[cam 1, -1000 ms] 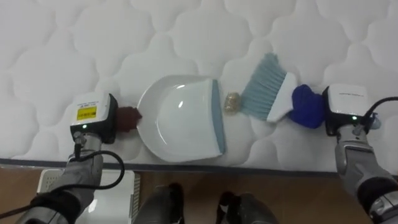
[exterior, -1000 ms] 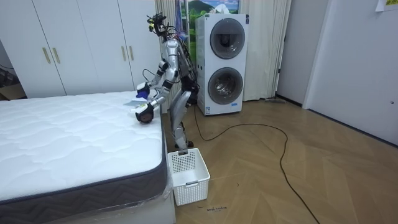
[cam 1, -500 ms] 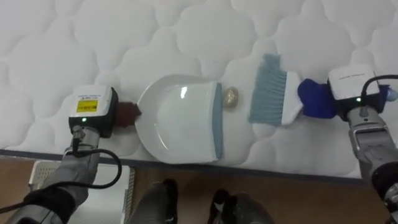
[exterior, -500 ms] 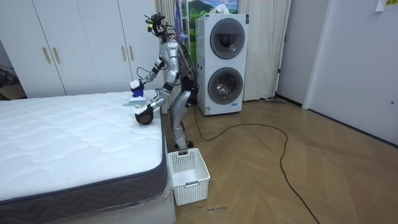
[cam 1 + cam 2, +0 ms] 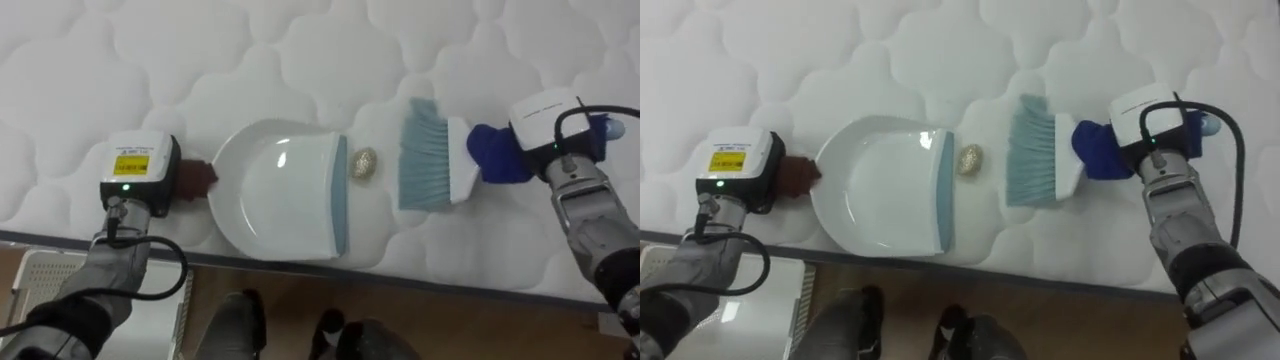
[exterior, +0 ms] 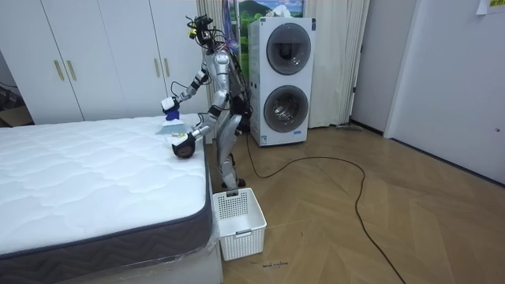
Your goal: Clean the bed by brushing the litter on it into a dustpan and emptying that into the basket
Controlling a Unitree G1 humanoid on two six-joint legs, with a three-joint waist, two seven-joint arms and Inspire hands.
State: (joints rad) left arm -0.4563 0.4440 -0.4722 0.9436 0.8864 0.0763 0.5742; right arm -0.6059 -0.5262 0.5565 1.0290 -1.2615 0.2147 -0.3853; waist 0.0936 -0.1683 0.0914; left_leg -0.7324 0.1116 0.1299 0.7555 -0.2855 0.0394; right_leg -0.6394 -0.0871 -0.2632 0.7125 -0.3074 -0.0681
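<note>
**Left hand** (image 5: 140, 175): at the near edge of the white quilted mattress (image 5: 200, 60). Its fingers are hidden beneath it, so the grip cannot be told.
**Dustpan** (image 5: 280, 200): white, lying flat on the mattress. Its brown handle (image 5: 197, 178) runs in under the left hand, and its lip faces away from that hand.
**Crumpled wad** (image 5: 363, 165): small and beige, on the mattress just beyond the lip, between the two hands.
**Right hand** (image 5: 550, 125): closed on the blue grip of the hand brush (image 5: 430, 165). The pale blue bristles point toward the wad, a little apart from it.
</note>
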